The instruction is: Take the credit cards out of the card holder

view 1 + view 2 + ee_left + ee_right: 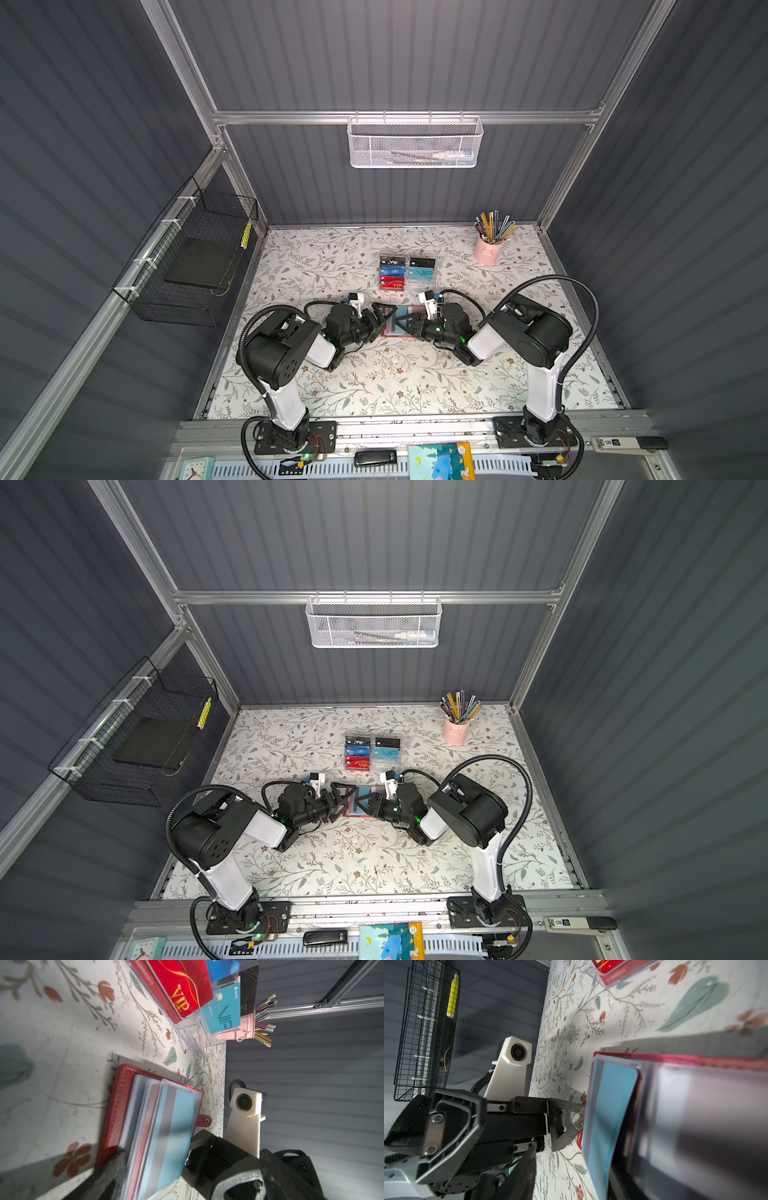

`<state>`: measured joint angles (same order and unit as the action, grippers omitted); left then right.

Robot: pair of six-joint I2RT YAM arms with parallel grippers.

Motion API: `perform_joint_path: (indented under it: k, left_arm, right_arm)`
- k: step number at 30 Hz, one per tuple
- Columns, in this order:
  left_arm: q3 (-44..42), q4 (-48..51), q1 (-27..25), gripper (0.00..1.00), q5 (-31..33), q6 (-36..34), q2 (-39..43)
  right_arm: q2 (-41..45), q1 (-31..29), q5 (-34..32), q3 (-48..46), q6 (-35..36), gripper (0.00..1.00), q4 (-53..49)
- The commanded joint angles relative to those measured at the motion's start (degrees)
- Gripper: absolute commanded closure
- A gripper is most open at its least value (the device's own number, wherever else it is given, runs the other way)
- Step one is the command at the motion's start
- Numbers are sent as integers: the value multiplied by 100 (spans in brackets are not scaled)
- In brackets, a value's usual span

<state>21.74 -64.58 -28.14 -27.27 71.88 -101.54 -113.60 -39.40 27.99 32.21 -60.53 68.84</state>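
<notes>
While the card holder lies open on the table, left tool spread wide at its edge, right tool half-closed over a sleeve — pinching or not, we cannot tell — we fear a snagging credit card drags the whole holder along.

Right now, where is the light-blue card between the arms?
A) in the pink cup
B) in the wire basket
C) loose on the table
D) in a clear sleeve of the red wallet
D: the card shows behind a clear sleeve of the open red wallet.
</notes>
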Motion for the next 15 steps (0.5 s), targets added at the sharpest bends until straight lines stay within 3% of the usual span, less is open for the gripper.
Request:
perform_joint_path:
  k: [1,15]
  left_arm:
    - [-223,991,-106,0,-178,97,-283]
    - [-240,991,-104,0,-174,78,-305]
  right_arm:
    - [119,89,236,-40,181,50,-5]
    - [-36,314,613,-102,295,56,26]
